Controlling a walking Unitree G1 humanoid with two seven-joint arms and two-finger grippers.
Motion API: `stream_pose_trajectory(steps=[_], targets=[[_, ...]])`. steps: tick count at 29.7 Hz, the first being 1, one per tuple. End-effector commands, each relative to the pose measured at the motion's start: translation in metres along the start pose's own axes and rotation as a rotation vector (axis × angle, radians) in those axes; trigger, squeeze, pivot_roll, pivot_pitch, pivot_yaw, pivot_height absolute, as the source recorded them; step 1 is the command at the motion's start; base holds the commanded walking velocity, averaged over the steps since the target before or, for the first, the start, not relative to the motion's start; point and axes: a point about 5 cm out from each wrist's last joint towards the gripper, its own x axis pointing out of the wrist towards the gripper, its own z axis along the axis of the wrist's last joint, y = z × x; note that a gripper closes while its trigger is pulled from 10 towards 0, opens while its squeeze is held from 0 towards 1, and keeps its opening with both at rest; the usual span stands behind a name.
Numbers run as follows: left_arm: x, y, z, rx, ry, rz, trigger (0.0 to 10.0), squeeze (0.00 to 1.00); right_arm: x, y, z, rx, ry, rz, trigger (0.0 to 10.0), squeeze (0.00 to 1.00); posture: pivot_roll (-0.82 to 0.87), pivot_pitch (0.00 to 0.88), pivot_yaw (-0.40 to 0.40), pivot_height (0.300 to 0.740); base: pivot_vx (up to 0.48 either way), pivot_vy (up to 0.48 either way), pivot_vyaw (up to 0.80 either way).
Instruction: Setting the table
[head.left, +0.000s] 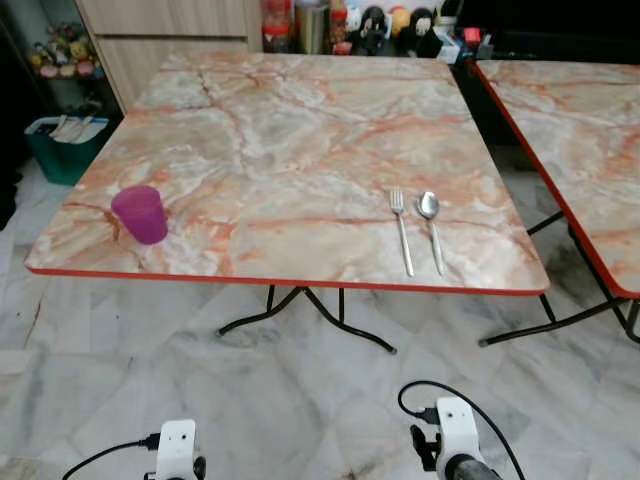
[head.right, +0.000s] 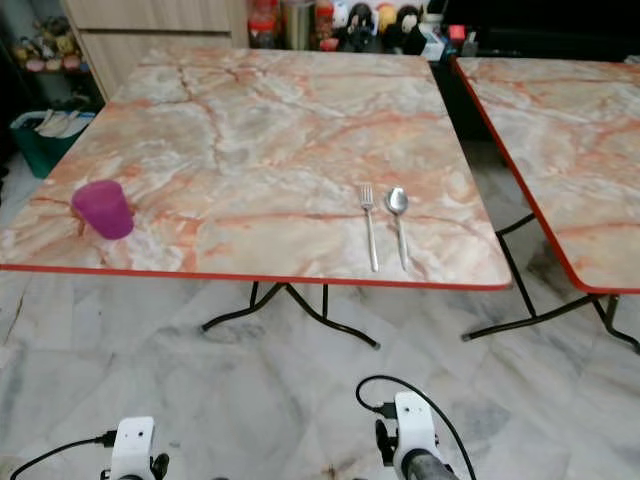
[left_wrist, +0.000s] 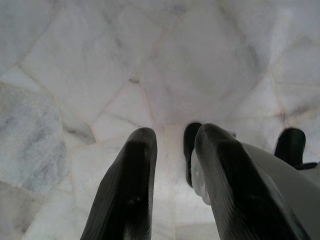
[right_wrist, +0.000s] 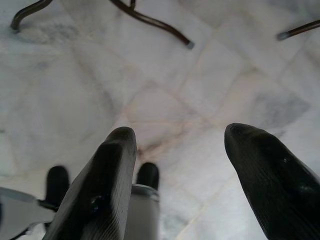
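Observation:
A marble-patterned table (head.left: 290, 110) with a red edge stands in front of me. A purple plastic cup (head.left: 140, 214) sits upright near its front left corner. Near the front right, a steel fork (head.left: 401, 228) and a steel spoon (head.left: 431, 226) lie side by side, handles toward me. Both arms hang low over the floor, well short of the table. My left gripper (left_wrist: 175, 137) shows a narrow gap between its fingers and holds nothing. My right gripper (right_wrist: 177, 135) is wide open and holds nothing.
A second marble table (head.left: 575, 130) stands close on the right, with a narrow gap between the two. Black metal legs (head.left: 310, 315) spread under the near table. Jars and toys (head.left: 370, 25) line the far edge. A green bin (head.left: 62, 145) sits far left on the tiled floor (head.left: 300, 400).

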Motion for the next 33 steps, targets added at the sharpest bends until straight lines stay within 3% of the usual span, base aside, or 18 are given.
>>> stream_pose_trajectory(steps=[1,15,23,31,33], targets=[[-0.002,-0.002,-0.01,0.015,0.033,-0.005,10.0,0.0,-0.001,-0.001,0.001,-0.03,-0.031,0.01,10.0,0.0,0.1,0.128,-0.025,0.715,0.0,0.0,0.0],[-0.003,-0.003,-0.013,0.04,0.044,-0.014,10.0,0.0,-0.008,-0.011,0.021,-0.077,-0.26,0.002,10.0,0.0,0.09,0.104,-0.034,0.715,0.0,0.0,0.0],[-0.004,-0.006,-0.016,0.058,0.053,-0.027,10.0,0.0,-0.013,-0.008,0.053,-0.143,-0.457,0.021,10.0,0.0,0.09,0.091,-0.039,0.715,0.0,0.0,0.0],[-0.004,-0.007,-0.017,0.058,0.055,-0.028,10.0,0.0,-0.017,-0.006,0.059,-0.163,-0.508,0.031,10.0,0.0,0.09,0.096,-0.04,0.715,0.0,0.0,0.0],[-0.004,-0.006,-0.017,0.055,0.055,-0.026,10.0,0.0,-0.021,-0.006,0.083,-0.153,-0.602,0.017,10.0,0.0,0.08,0.112,-0.038,0.715,0.0,0.0,0.0]])
